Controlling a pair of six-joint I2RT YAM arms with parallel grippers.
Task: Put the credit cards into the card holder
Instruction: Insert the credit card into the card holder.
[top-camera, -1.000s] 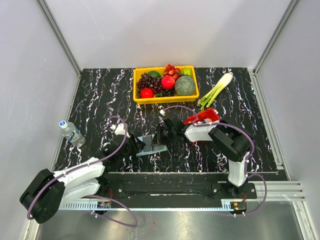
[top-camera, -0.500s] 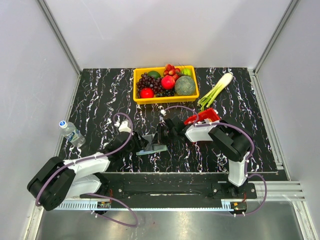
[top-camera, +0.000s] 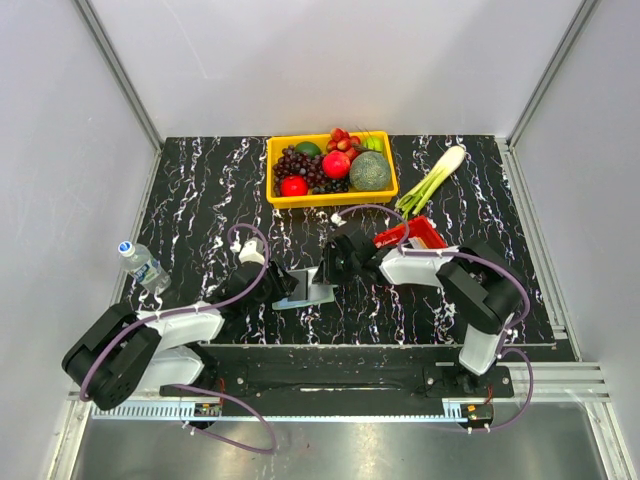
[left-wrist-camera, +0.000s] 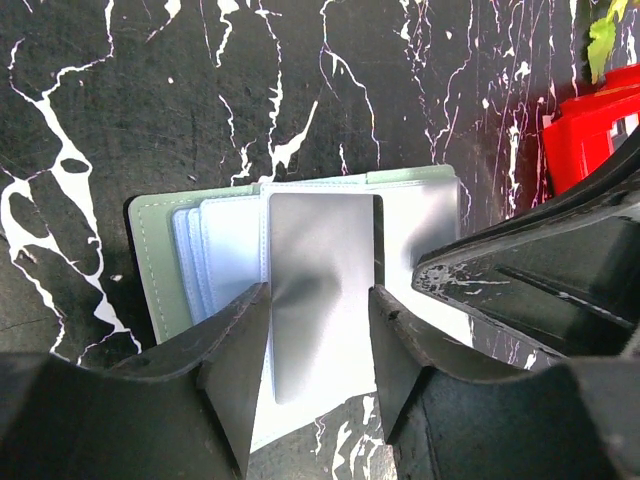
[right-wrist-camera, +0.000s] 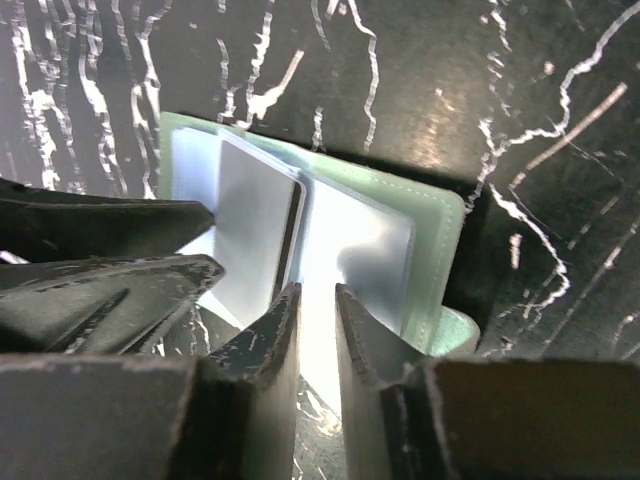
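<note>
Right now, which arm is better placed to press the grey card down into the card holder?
Right. The left hand is part open over the grey card in the card holder. The right hand is empty, slightly open, tips beside that card, so it could probably push.

Layout about the holder (top-camera: 312, 293): left gripper (left-wrist-camera: 320, 297) at its left side, right gripper (right-wrist-camera: 318, 292) at its right. Fruit tray (top-camera: 271, 175) behind it; leek (top-camera: 432, 182) behind and right; basket (top-camera: 425, 232) to its right, beyond the right gripper; bottle (top-camera: 143, 266) well to its left.
</note>
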